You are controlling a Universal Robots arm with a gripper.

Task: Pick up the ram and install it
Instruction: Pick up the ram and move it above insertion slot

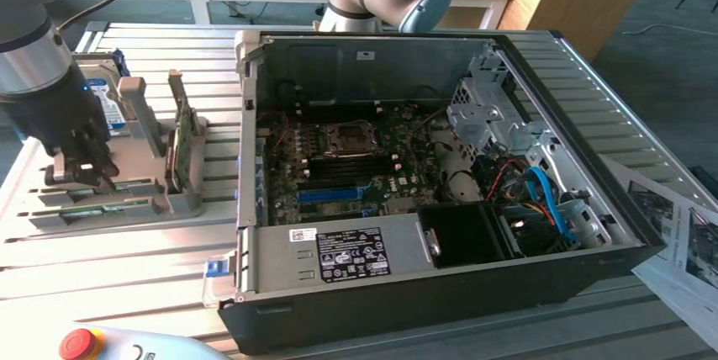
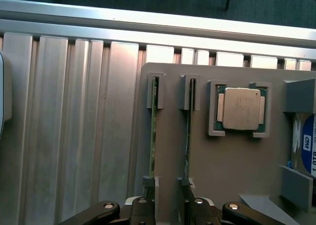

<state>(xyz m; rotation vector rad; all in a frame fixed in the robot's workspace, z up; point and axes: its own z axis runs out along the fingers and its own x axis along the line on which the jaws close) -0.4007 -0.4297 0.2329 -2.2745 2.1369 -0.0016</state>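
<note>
at the exterior view's left, the gripper (image 1: 81, 179) hangs low over the gray holder (image 1: 168, 202), well apart from the open computer case (image 1: 449, 293). from the wrist, its fingers (image 2: 143, 207) stand spread, pinching nothing; the ram (image 2: 153, 131) sits on edge in its slot, unlifted, a second stick (image 2: 188, 131) just beside.

The arm (image 1: 34, 49) hangs vertically at the exterior view's left edge, wrist straight, its end effector (image 1: 81, 177) pointing straight down with both fingers (image 2: 143, 211) standing apart.
</note>
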